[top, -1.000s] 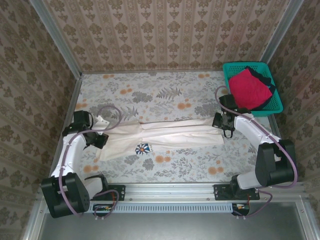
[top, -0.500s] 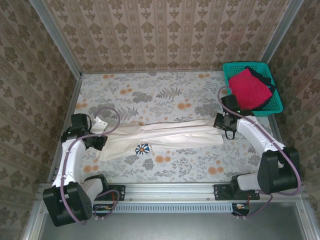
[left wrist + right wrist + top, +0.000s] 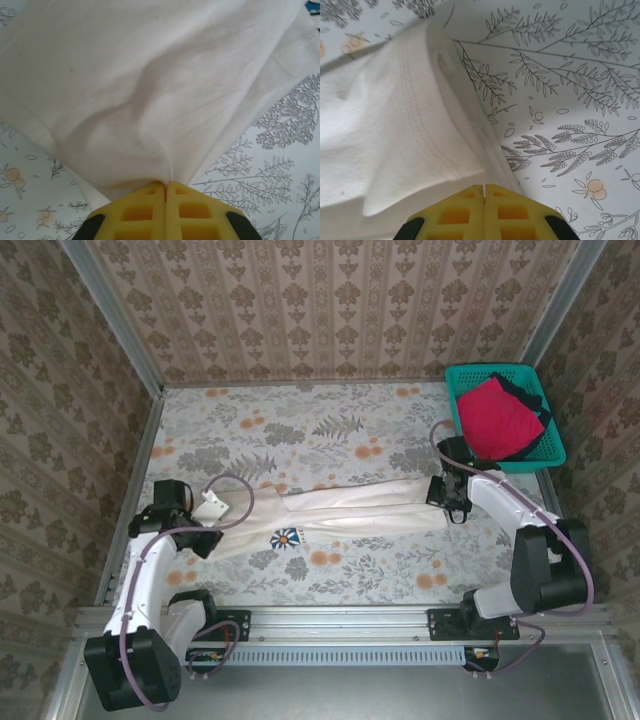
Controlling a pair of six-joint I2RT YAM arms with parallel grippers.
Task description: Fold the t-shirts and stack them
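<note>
- Left gripper (image 3: pixel 165 184): I see its yellow fingers (image 3: pixel 137 212) pressed together, pinching the left end of the cream-white t-shirt (image 3: pixel 350 512) — the cloth bunches into the grip.
- Right gripper (image 3: pixel 484 187): jaws likewise closed, pinching the shirt's hemmed right end.
- Cream-white t-shirt: it lies as a long narrow band across the floral table (image 3: pixel 300 430) between both grippers, with the daisy print (image 3: pixel 289 537) towards its left end.
- Crimson-red t-shirt (image 3: pixel 497 420): it lies over the dark t-shirt (image 3: pixel 525 392) in the teal basket (image 3: pixel 470 372) — far right corner.

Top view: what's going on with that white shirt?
Each arm pinches one end of the cream-white daisy-print t-shirt: left gripper shut on its left end, right gripper on its right. It lies stretched in a long band across the floral table. The crimson-red shirt and a dark one sit in the teal plastic mesh basket.
</note>
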